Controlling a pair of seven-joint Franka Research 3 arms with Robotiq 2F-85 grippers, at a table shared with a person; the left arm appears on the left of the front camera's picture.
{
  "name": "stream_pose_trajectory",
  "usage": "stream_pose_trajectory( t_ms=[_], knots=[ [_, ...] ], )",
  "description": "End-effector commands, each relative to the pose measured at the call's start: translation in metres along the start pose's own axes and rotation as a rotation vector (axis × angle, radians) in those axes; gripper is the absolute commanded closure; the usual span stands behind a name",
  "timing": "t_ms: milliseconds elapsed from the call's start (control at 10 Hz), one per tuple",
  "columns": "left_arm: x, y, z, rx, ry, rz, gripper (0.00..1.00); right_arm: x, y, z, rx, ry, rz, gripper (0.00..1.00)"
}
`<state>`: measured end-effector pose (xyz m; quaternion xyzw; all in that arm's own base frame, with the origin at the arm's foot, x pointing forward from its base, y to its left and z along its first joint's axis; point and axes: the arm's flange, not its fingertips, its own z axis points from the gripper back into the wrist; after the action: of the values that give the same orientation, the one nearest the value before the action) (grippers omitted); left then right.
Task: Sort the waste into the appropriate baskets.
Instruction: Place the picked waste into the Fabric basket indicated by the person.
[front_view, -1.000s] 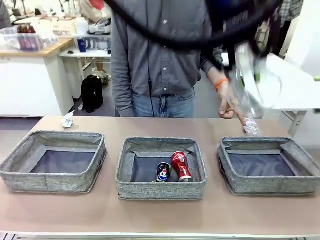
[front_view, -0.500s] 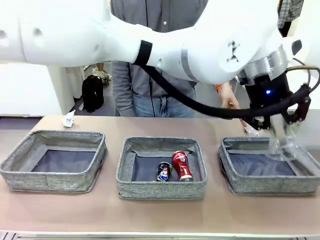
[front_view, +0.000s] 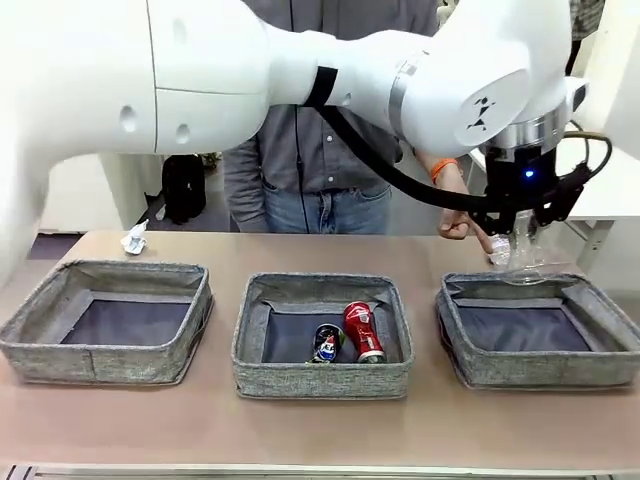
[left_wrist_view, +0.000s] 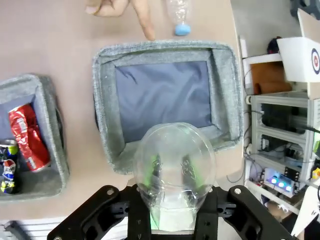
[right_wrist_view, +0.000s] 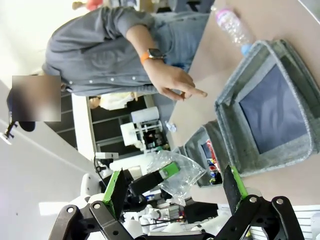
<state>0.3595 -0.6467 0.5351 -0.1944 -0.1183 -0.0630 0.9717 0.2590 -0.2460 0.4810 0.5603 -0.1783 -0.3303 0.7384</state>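
Tabletop (left_wrist_view: 50, 45): cup (left_wrist_view: 175, 145) in left tool (left_wrist_view: 172, 168) above basket (left_wrist_view: 104, 100)

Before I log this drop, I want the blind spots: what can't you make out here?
- Small clear bottle: left wrist view, cut off by the top edge.
- Pads of the left gripper: same view, blurred through the clear plastic cup.
- Crumpled paper wad: front view, too small for detail.

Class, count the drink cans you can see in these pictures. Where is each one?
2. The red can and the dark blue can lie side by side in the middle basket. I see no others.
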Motion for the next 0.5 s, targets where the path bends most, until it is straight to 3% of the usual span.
stream_pose_trajectory(
  t_ms=[0,100,200,400],
  knots=[
    [-0.009,0.001,0.006,-0.07,-0.035,-0.034,0.76,0.003,0.004,0.002,-0.007,-0.011,-0.005,0.0],
    [0.0,0.0,0.0,0.0,0.0,0.0,0.76,0.003,0.004,0.002,-0.007,-0.011,-0.005,0.0],
    [-0.001,-0.006,-0.022,-0.017,-0.112,-0.067,0.76,0.003,0.004,0.002,-0.007,-0.011,-0.005,0.0],
    [0.004,-0.012,-0.065,-0.074,-0.204,-0.081,0.76,0.003,0.004,0.002,-0.007,-0.011,-0.005,0.0]
  ],
)
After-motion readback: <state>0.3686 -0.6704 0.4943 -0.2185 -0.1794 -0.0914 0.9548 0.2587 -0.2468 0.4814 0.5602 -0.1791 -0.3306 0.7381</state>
